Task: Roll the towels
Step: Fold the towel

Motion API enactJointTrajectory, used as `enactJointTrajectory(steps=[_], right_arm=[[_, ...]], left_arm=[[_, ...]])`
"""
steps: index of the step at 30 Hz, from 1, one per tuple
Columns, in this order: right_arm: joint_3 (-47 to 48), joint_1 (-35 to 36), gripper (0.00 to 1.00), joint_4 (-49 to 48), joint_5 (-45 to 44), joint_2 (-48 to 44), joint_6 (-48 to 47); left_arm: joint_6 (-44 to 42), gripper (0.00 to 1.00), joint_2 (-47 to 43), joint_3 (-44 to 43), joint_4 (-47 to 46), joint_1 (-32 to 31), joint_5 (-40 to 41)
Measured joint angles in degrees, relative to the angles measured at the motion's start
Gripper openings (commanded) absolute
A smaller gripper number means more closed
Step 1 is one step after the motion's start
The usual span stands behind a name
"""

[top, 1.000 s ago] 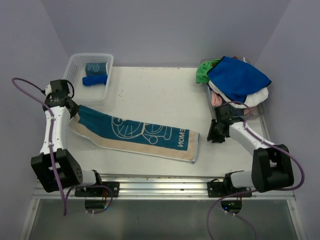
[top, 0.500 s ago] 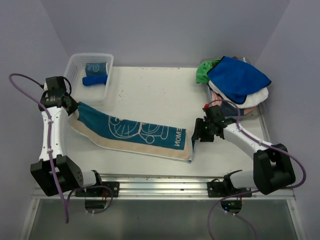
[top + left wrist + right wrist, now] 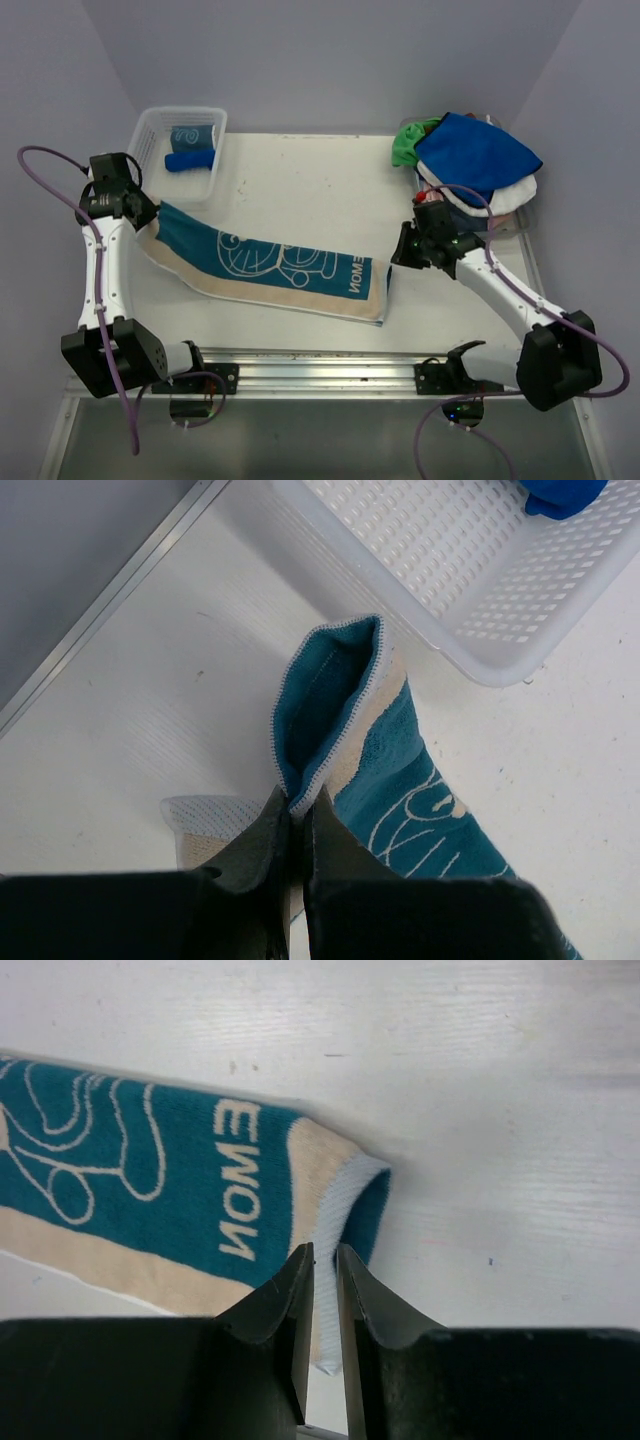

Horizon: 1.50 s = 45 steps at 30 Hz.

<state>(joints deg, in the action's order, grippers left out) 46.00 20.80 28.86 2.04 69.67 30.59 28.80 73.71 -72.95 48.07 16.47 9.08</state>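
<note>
A long teal and beige towel [image 3: 270,265] with white swirls and lettering lies stretched out slantwise across the table. My left gripper [image 3: 150,215] is shut on its far-left end; in the left wrist view the towel [image 3: 400,770] folds up between the closed fingers of the gripper [image 3: 298,800]. My right gripper [image 3: 398,258] is at the towel's right end. In the right wrist view the white hem of the towel [image 3: 120,1150] curls up and lies below the fingers of the gripper [image 3: 325,1255].
A clear mesh basket [image 3: 150,125] at the back left holds a rolled blue towel [image 3: 190,160] and a rolled teal one [image 3: 190,135]. At the back right a bin [image 3: 500,228] carries a heap of towels: blue [image 3: 475,155], green [image 3: 408,145], white [image 3: 510,200].
My right gripper swung left to the towel's right end, opened, then began to close. The towel and my left gripper shifted slightly.
</note>
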Motion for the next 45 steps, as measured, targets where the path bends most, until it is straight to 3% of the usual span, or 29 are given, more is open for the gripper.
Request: enactJointTrajectory(steps=[8,16,21,31,38,45], right_arm=[[6.97,5.16,0.08,-0.87,-0.79,13.03,-0.26],[8.39,5.25,0.07,0.31,-5.07,25.0,-0.26],[10.78,5.25,0.1,0.85,-5.64,24.57,-0.87],[4.37,5.29,0.1,1.7,-3.72,10.1,1.11],[-0.26,5.6,0.1,-0.2,-0.81,15.89,2.93],[6.05,5.57,0.08,-1.46,-0.55,23.71,2.4]], left_arm=[[-0.22,0.0,-0.66,0.02,-0.04,-0.04,-0.7],[-0.55,0.0,-0.68,-0.07,-0.02,-1.64,-1.36],[-0.52,0.0,-0.76,-2.01,0.5,-6.27,-1.14],[-0.44,0.0,-1.88,-4.28,0.76,-9.38,-2.08],[0.61,0.0,-1.95,-4.46,0.83,-13.22,-3.58],[4.31,0.0,-1.03,-4.52,0.22,-25.29,-4.07]])
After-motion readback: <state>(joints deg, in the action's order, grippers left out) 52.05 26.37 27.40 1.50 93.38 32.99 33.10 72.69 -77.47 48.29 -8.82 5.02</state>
